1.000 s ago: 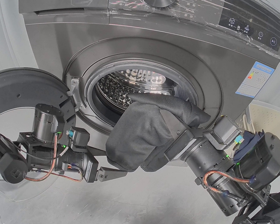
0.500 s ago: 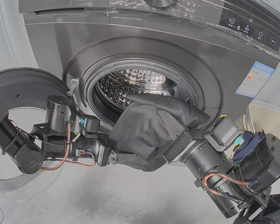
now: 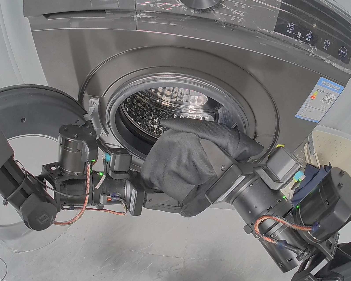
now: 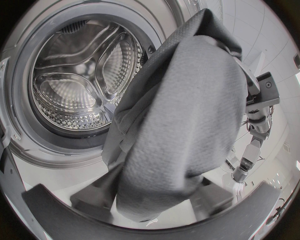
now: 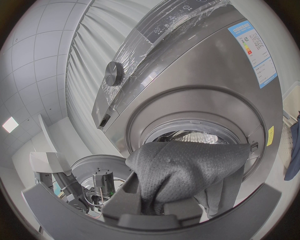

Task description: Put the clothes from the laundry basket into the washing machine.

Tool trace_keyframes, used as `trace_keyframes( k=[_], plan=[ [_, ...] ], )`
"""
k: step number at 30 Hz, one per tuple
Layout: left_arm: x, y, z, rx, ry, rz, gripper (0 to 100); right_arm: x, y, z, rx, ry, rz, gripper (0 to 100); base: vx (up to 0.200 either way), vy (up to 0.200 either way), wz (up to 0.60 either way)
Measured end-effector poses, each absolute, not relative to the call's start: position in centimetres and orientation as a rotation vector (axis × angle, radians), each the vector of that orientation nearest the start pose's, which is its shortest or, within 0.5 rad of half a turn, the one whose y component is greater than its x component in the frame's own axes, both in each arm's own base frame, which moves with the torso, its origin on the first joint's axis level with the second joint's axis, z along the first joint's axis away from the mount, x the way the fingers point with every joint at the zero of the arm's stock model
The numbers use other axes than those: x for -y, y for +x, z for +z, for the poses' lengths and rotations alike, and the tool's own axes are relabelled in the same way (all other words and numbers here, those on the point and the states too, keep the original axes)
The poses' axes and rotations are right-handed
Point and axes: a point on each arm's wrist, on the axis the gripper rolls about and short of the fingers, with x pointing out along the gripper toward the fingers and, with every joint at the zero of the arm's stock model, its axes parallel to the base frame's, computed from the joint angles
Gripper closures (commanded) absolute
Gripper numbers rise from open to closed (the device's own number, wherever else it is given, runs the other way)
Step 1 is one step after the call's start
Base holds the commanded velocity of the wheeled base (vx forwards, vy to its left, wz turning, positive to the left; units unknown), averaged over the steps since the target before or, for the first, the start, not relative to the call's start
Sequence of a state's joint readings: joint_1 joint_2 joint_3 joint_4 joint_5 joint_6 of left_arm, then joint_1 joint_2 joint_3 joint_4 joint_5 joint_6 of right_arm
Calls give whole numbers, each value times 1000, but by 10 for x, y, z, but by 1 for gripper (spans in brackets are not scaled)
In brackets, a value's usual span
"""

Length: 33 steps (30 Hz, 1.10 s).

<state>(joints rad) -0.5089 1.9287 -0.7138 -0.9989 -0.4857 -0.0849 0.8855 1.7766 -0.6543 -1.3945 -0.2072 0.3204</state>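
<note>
A dark grey garment [image 3: 180,162] hangs in front of the washing machine's open drum [image 3: 163,109], level with the lower right of the opening. My right gripper [image 5: 154,203] is shut on it, with the cloth [image 5: 187,168] draped over its fingers. My left gripper [image 4: 153,200] is open just below the opening. The garment's lower end [image 4: 181,125] hangs between its two spread fingers [image 4: 93,197]. In the head view the cloth hides one of those fingers. The cream laundry basket [image 3: 343,152] stands to the right of the machine, with a blue garment [image 3: 312,176] in it.
The machine's round door [image 3: 22,120] is swung wide open to the left, behind my left arm. The drum [image 4: 75,81] holds no clothes where I can see into it. Bare grey floor [image 3: 163,261] lies in front of the machine.
My left arm has moved right and up, bringing its fingers around the garment's hanging end, which has bunched upward. The right arm has barely moved.
</note>
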Motion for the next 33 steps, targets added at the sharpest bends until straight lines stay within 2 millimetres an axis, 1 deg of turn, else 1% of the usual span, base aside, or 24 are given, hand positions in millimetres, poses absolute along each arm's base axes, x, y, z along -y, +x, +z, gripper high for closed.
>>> trace_keyframes(
  k=[5, 11, 12, 19, 24, 28, 33],
  plan=[
    [172, 277, 120, -249, -73, -996, 100, -230, 196, 194, 119, 443, 704, 100, 0, 0, 0],
    [165, 256, 122, -220, -71, -1012, 100, -228, 197, 189, 102, 430, 698, 100, 0, 0, 0],
    [163, 250, 124, -213, -71, -1016, 100, -228, 198, 187, 97, 425, 699, 0, 0, 0, 0],
    [154, 225, 139, -170, -74, -1034, 100, -226, 198, 176, 61, 396, 708, 0, 0, 0, 0],
    [151, 216, 153, -130, -104, -1026, 100, -223, 193, 159, 7, 335, 708, 0, 0, 0, 0],
    [152, 215, 165, -88, -127, -1008, 100, -219, 187, 147, -38, 294, 711, 0, 0, 0, 0],
    [155, 218, 179, -36, -154, -959, 100, -212, 182, 135, -76, 237, 724, 0, 0, 0, 0]
  ],
)
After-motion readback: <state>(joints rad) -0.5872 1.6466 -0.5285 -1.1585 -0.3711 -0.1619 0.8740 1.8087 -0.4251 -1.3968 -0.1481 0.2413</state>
